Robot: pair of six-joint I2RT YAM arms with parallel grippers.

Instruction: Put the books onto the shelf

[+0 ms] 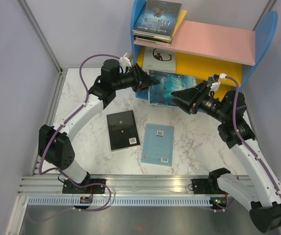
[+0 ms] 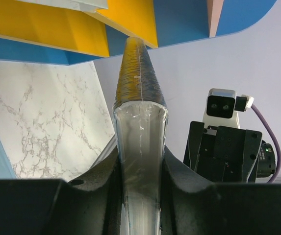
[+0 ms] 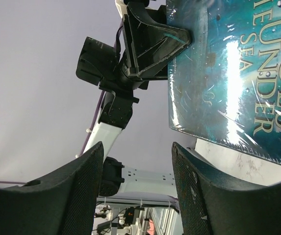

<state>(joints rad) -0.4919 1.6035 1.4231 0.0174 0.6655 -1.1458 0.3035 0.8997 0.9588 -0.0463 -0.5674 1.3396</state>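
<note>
The teal-blue book (image 1: pixel 168 89) hangs in front of the shelf (image 1: pixel 214 40), high above the table, with my left gripper (image 1: pixel 149 83) shut on its left edge. In the left wrist view that book (image 2: pixel 140 98) runs edge-on out from between the left gripper (image 2: pixel 140 164) jaws towards the yellow boards (image 2: pixel 42 29). My right gripper (image 1: pixel 175 95) is open at the book's right side. In the right wrist view the book (image 3: pixel 238 73) lies just beyond the fingertips (image 3: pixel 179 156), and the right gripper (image 3: pixel 138 191) holds nothing. A black book (image 1: pixel 122 129) and a pale blue book (image 1: pixel 158 143) lie flat on the table.
A stack of books (image 1: pixel 158 19) with a dark cover uppermost lies on the left end of the pink top board. A white-covered book (image 1: pixel 160 58) rests on the yellow board (image 1: pixel 206 66) below it. Blue side panels (image 1: pixel 268 34) close the shelf's ends. Grey walls surround the marble table (image 1: pixel 199 147).
</note>
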